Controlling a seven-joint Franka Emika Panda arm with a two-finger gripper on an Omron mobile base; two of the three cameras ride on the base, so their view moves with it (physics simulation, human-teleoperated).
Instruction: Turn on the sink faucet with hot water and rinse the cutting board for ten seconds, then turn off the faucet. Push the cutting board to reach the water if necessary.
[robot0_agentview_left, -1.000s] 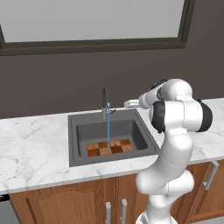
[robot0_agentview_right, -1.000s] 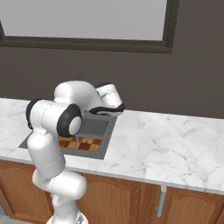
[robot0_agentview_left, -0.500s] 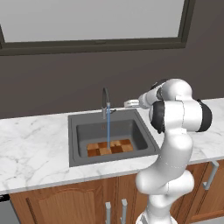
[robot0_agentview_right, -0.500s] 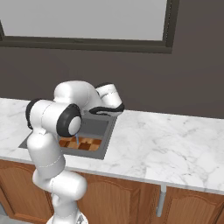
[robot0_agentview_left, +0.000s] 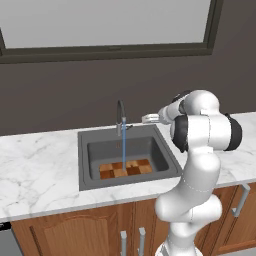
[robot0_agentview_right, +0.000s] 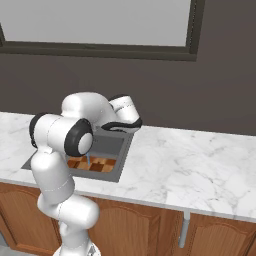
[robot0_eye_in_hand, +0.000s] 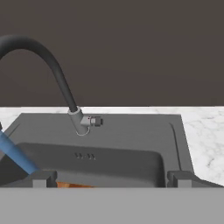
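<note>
A: Over the back-right part of the sink (robot0_agentview_left: 85, 165), that's where the gripper (robot0_agentview_left: 146, 119) hangs, jaws spread wide, nothing in them.

B: And the faucet (robot0_agentview_left: 120, 116)?

A: Just beyond the fingertips (robot0_eye_in_hand: 177, 178) in the hand view, base and small side lever (robot0_eye_in_hand: 94, 121) dead ahead, a bit off to one side. Spout arches past the left of the gripper, out over the basin. No contact w/ the lever.

B: Water on?

A: Yes. Water (robot0_agentview_left: 124, 148) drops as a thin blue stream from the spout tip, to the left of the gripper, straight into the basin.

B: What's in the basin?

A: Cutting board (robot0_agentview_left: 125, 168), flat on the sink floor, toward the front, lower than the gripper and further from the wall. Stream lands on the board, near its middle as far as I can tell. Nothing else in there that I can make out.

B: So which step?

A: Rinse, I'd say. Board's already under the flow, so prob no push needed. Can't tell hot vs cold from the pics.

B: Next?

A: Once the rinse time is up: short reach fwd to the lever, nudge it back to shut off. Fingers need to line up w/ that small stub, easy to slide past it.
</note>
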